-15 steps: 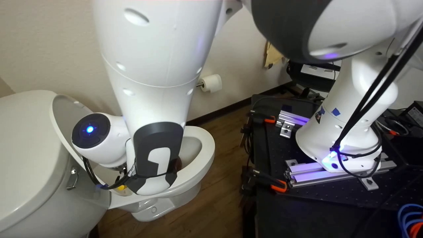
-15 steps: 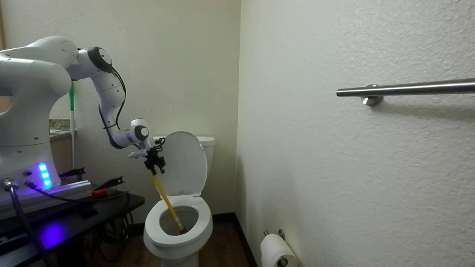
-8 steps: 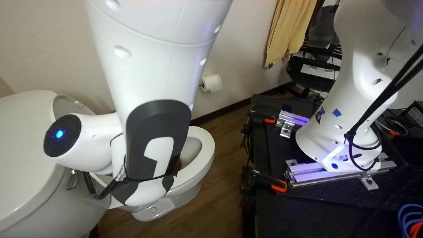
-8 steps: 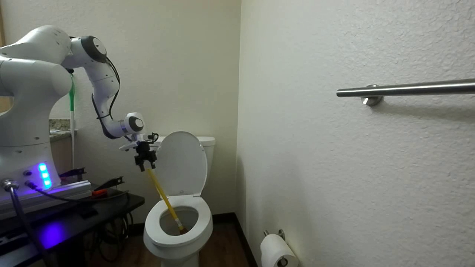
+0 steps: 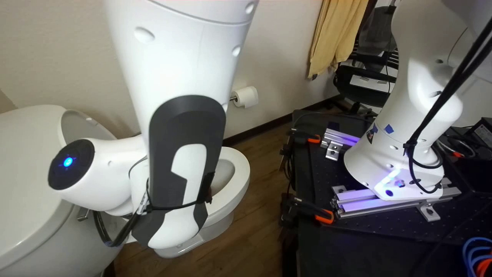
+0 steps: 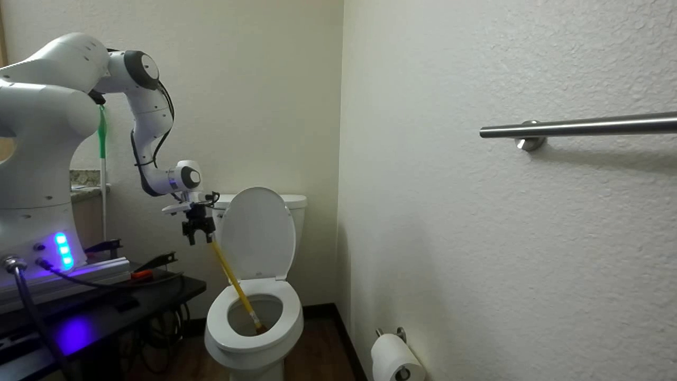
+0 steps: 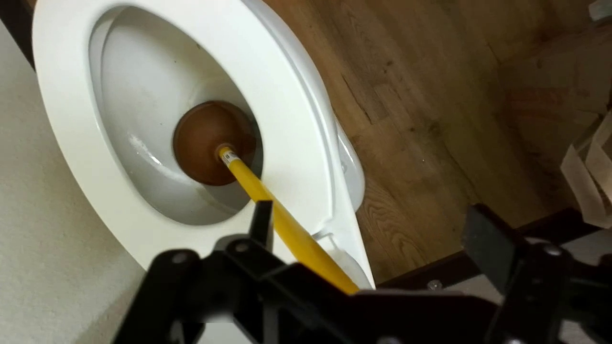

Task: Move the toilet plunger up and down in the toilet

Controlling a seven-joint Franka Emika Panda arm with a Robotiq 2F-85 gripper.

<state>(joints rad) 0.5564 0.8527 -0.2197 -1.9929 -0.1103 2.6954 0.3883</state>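
The toilet plunger [image 6: 231, 272] leans at a slant inside the toilet [image 6: 218, 329], its yellow handle rising toward the upper left in an exterior view. Down in the bowl rests its reddish-brown cup [image 7: 201, 143], seen whole from above in the wrist view. My gripper [image 6: 200, 241] is at the handle's upper end, fingers spread wide. In the wrist view the handle runs close by one finger [image 7: 262, 222] and its top end disappears behind the gripper body; nothing is clamped. Whether that finger touches the handle I cannot tell. The arm covers most of the bowl in an exterior view.
The raised lid [image 6: 259, 233] and tank [image 5: 30, 161] stand behind the bowl. A black table [image 6: 174, 291] carries the arm base and clamps. On the wall are a paper roll [image 6: 396, 360] and a metal bar [image 6: 582, 126].
My gripper has opened wider and shifted left and slightly up in an exterior view, off the handle's top. The plunger keeps its lean in the bowl.
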